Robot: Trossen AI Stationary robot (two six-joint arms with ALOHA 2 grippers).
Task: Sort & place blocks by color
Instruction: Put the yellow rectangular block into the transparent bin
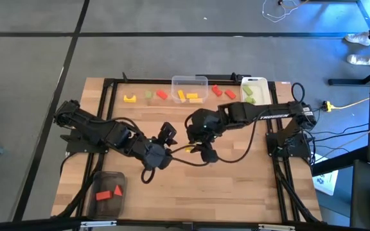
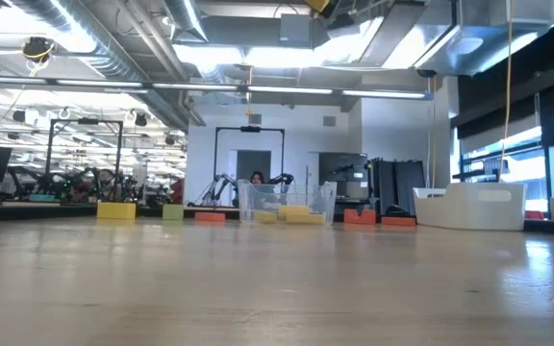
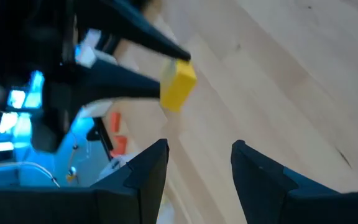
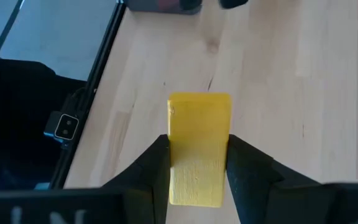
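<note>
High view: right gripper (image 1: 205, 153) pinches a yellow block (image 4: 197, 146); left gripper (image 1: 166, 136) spread beside it; most blocks (image 1: 191, 95) unsorted.

Grey floor (image 1: 172, 58) surrounds the wooden table (image 1: 236, 186); ceiling strip lights (image 2: 287, 58), ducts (image 2: 113, 62), and windows (image 2: 537, 159) beyond.
</note>
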